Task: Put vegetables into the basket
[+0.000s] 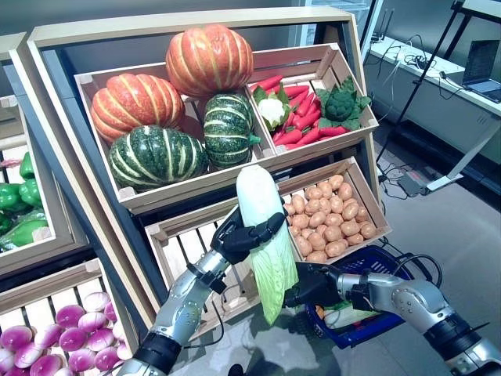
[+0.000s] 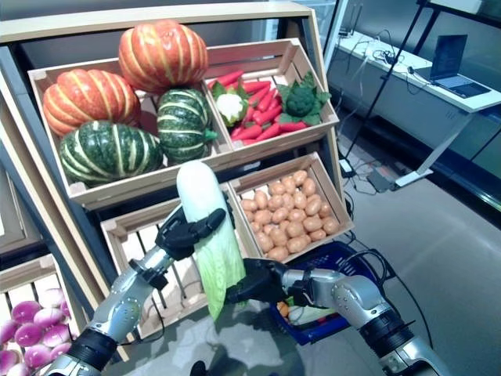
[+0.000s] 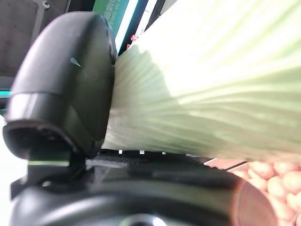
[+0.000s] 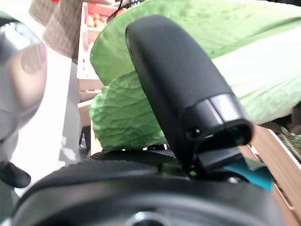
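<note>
wooden shelf (image 1: pixel 47 133) behind, left hand (image 1: pixel 239 237) gripping cabbage (image 1: pixel 262 211), potatoes (image 1: pixel 329 219) beside

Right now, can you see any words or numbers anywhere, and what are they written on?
Green sign, past the cabbage in the left wrist view: white characters, too blurred to read.
Crates, basket, laptop: no words or numbers that I can make out.

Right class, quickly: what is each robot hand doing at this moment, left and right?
Left robot hand: closed around the napa cabbage, holding it upright.
Right robot hand: at the cabbage's leafy lower end; whether it grips cannot be told.
</note>
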